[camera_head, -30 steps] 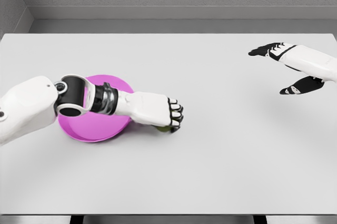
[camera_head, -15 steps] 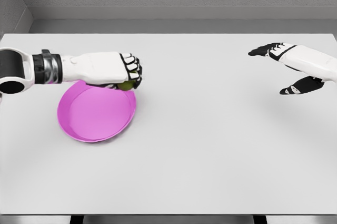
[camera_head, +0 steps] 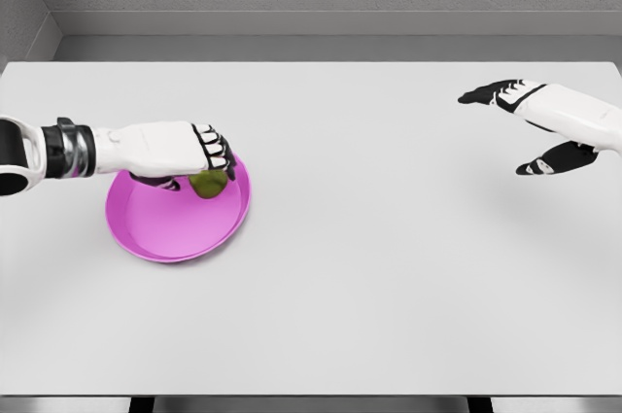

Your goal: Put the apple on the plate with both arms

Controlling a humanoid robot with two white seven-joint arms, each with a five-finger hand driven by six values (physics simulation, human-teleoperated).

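A green apple [camera_head: 207, 184] hangs over the far part of the pink plate [camera_head: 165, 228], which lies at the table's left. My left hand [camera_head: 199, 155] is curled on the apple from above, so only its lower half shows. Whether the apple touches the plate's surface I cannot tell. My right hand [camera_head: 520, 126] hovers far off at the right edge, fingers spread, holding nothing.
The white table [camera_head: 369, 267] carries nothing else in view. A grey wall runs along its far edge.
My left hand lifted the apple from the table right of the plate, swung it left over the plate's far rim, then came slightly down and left. The right hand stayed still.
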